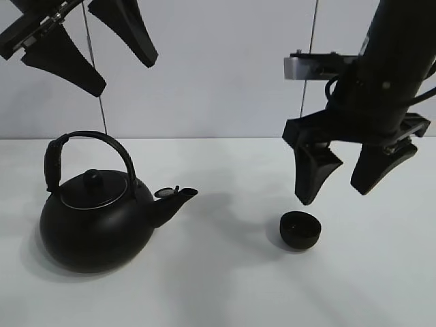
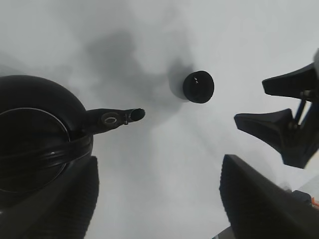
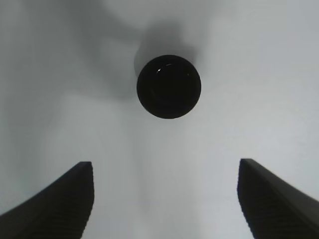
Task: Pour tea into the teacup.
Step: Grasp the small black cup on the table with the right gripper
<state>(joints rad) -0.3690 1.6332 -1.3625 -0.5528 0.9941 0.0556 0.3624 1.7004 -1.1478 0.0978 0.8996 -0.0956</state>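
Note:
The small black teacup (image 1: 300, 229) (image 2: 198, 87) (image 3: 169, 86) stands upright on the white table, right of centre. My right gripper (image 1: 346, 185) (image 3: 164, 199) hovers open just above and slightly right of it, holding nothing. The big black kettle (image 1: 95, 218) (image 2: 35, 134) sits at the left with its handle up and its spout (image 1: 178, 196) (image 2: 124, 116) pointing toward the teacup. High above the kettle, at the view's top left, my left gripper (image 1: 99, 65) (image 2: 157, 199) hangs open and empty. No tea is visible.
The white table (image 1: 225, 286) runs back to a pale wall with two thin vertical cables. Only the kettle and cup stand on it. The right gripper's fingers (image 2: 279, 124) show at the edge of the left wrist view.

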